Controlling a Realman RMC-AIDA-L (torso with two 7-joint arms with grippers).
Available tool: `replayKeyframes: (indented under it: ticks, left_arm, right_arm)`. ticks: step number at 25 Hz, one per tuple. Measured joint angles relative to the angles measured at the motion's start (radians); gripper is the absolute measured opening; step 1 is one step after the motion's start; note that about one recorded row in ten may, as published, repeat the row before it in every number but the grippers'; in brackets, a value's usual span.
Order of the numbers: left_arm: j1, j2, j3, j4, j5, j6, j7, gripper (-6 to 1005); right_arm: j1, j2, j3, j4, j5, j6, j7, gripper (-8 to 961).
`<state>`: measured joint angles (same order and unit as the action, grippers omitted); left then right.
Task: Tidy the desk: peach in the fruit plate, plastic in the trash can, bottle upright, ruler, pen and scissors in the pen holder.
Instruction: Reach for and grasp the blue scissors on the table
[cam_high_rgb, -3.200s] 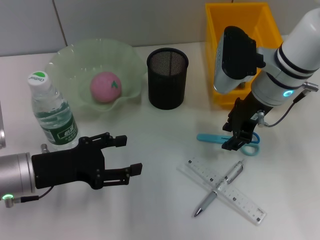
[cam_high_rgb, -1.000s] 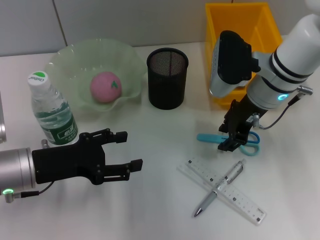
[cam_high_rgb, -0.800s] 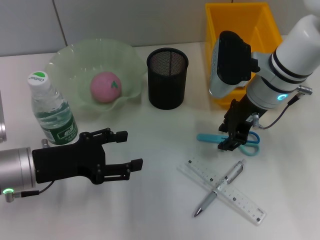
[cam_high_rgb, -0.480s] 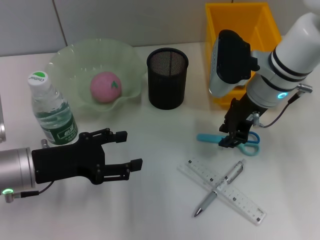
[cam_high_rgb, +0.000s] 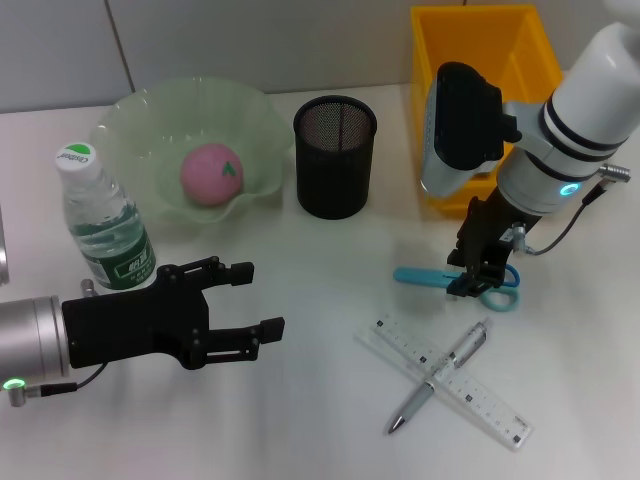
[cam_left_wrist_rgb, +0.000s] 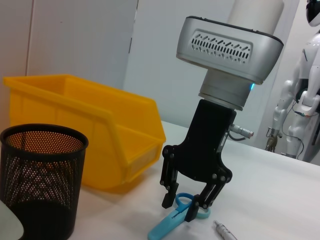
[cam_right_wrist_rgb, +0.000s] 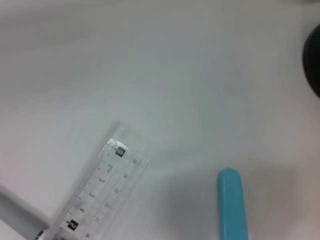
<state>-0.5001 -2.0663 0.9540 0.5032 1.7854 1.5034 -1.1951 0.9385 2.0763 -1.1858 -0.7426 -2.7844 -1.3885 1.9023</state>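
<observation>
Blue scissors (cam_high_rgb: 448, 277) lie flat on the desk. My right gripper (cam_high_rgb: 476, 276) stands open over their handle end, and in the left wrist view that gripper (cam_left_wrist_rgb: 178, 210) has a finger on each side of the scissors (cam_left_wrist_rgb: 165, 229). A clear ruler (cam_high_rgb: 447, 383) and a silver pen (cam_high_rgb: 441, 375) lie crossed nearer the front. The pink peach (cam_high_rgb: 211, 173) rests in the green fruit plate (cam_high_rgb: 130, 120). The bottle (cam_high_rgb: 103, 225) stands upright. The black mesh pen holder (cam_high_rgb: 335, 155) is empty. My left gripper (cam_high_rgb: 247, 306) is open beside the bottle. The plastic is out of view.
The yellow trash can (cam_high_rgb: 490, 60) stands at the back right, behind my right arm. The right wrist view shows the ruler (cam_right_wrist_rgb: 100, 195) and the scissors' blue tip (cam_right_wrist_rgb: 232, 207) on bare desk.
My right gripper has shifted slightly to the right over the scissors' handles. The left arm and all the objects have stayed put.
</observation>
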Motion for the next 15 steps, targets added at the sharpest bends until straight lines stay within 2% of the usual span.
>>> replayKeyframes:
  ticks: [15]
  left_arm:
    - [-0.004,0.001,0.001,0.004,0.000,0.000,-0.011,845]
  right_arm:
    - [0.008,0.001,-0.009,0.020,-0.006,0.010,0.001,362]
